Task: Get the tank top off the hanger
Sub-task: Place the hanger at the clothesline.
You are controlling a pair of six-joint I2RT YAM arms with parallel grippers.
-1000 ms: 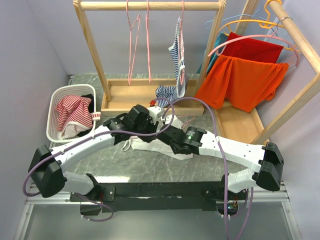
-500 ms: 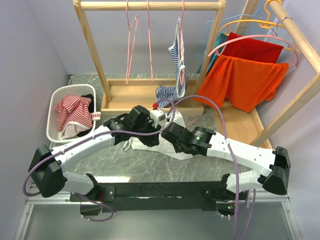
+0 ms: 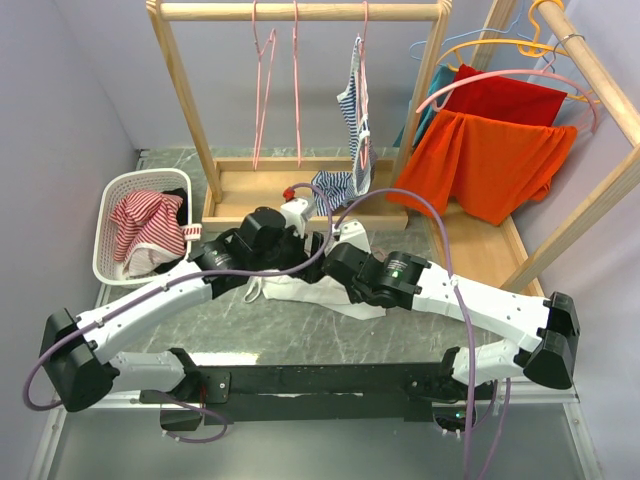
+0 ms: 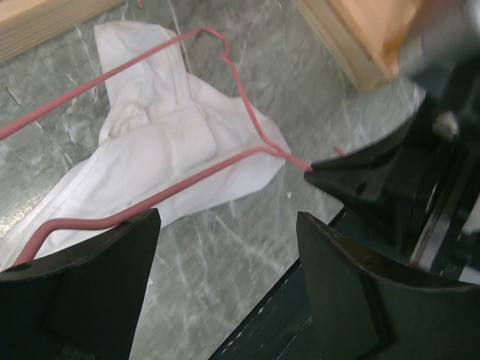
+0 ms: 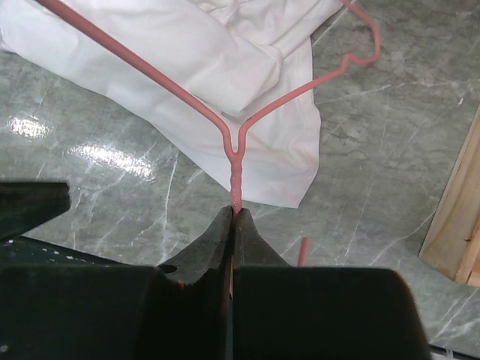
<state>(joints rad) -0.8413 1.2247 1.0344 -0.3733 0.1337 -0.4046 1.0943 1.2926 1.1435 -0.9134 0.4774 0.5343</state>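
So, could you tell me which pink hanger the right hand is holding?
The hanger held up over the table and the white top, pinched at its neck by the right hand; the other hangers hang on the rack.

A white tank top (image 4: 161, 154) lies crumpled on the marbled green table (image 4: 225, 247), spreading from the upper left down toward the left edge. A pink wire hanger (image 4: 264, 146) is held over it, hook toward the right. Its neck runs right to the tip of the right gripper (image 4: 313, 169), which meets it there. The left gripper (image 4: 225, 289) has its two dark fingers (image 4: 82, 277) spread wide in the foreground, and the hanger's lower arm disappears behind the left one. A wooden frame (image 4: 360, 37) crosses the upper right corner.
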